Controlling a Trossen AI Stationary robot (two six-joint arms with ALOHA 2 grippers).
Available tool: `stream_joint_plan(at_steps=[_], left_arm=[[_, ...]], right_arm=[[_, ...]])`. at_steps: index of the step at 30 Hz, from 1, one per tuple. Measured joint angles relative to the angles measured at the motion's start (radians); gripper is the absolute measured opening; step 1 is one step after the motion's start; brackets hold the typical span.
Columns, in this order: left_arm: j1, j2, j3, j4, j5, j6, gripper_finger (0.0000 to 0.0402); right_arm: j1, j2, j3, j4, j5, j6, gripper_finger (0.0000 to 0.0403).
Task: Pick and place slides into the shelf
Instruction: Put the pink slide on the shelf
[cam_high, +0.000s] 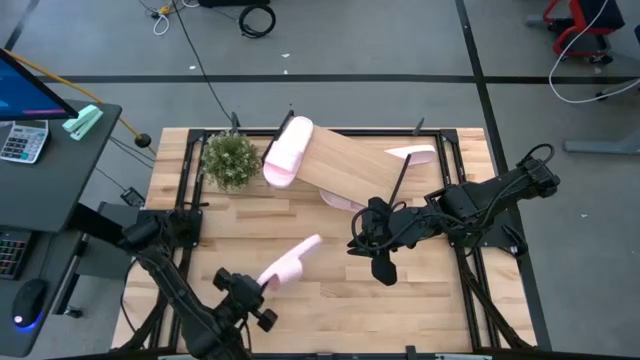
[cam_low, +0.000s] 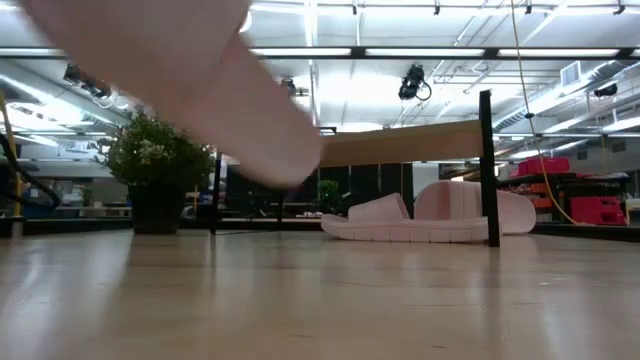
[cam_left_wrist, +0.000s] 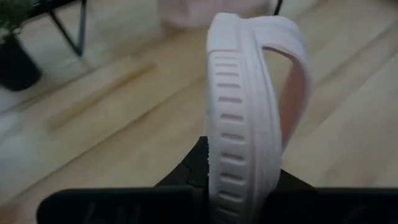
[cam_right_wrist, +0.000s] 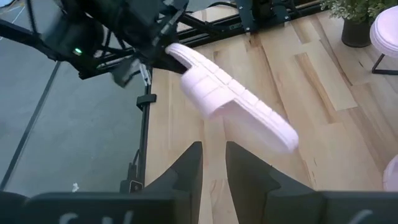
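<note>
Butcher-block planks form the tabletop (cam_high: 330, 290), ringed by grey floor with loose cables. At the far left stands one desk (cam_high: 45, 165) with a calculator (cam_high: 20, 140); on the table's back left corner sits one small potted plant (cam_high: 231, 158).

Four slides can be counted. One slide (cam_high: 290, 263) is off the table, clamped at its toe end by the left gripper (cam_high: 258, 288) near the front left of the tabletop; its heel points toward the middle of the table. The left wrist view shows the ribbed sole edge (cam_left_wrist: 239, 124) rising from between that gripper's closed-in fingers, strap to one side.

A second slide (cam_high: 286, 150) lies on the upper left end of the shelf (cam_high: 350, 165), just right of the plant. The shelf is one slanted light-wood board on thin black legs. A third slide (cam_high: 340, 200) rests on the tabletop under the board's front edge; the low view shows it (cam_low: 420, 218) flat beside a black leg (cam_low: 488, 170). A fourth slide (cam_high: 412, 153) lies at the shelf's right end.

Right of centre, the right gripper (cam_high: 383, 262) hangs in front of the shelf, its fingers (cam_right_wrist: 186, 168) narrowly parted and holding nothing.
</note>
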Motion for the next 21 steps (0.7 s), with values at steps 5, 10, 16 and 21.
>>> stream_joint_plan(at_steps=[5, 10, 16, 21], left_arm=[[0.029, 0.0, 0.076, -0.005, -0.13, -0.002, 0.0043], [0.055, -0.001, 0.109, -0.005, -0.158, -0.006, 0.0042], [0.083, -0.001, 0.109, -0.007, -0.199, -0.177, 0.0042], [0.123, -0.001, 0.109, 0.001, -0.295, -0.31, 0.0042]], right_arm=[[0.0, -0.001, 0.0, -0.058, 0.009, -0.02, 0.0073], [0.0, -0.006, 0.0, -0.117, 0.014, -0.032, 0.0067], [0.0, -0.058, 0.0, -0.133, 0.015, -0.09, 0.0044], [0.0, -0.124, 0.0, -0.137, 0.043, -0.178, 0.0012]])
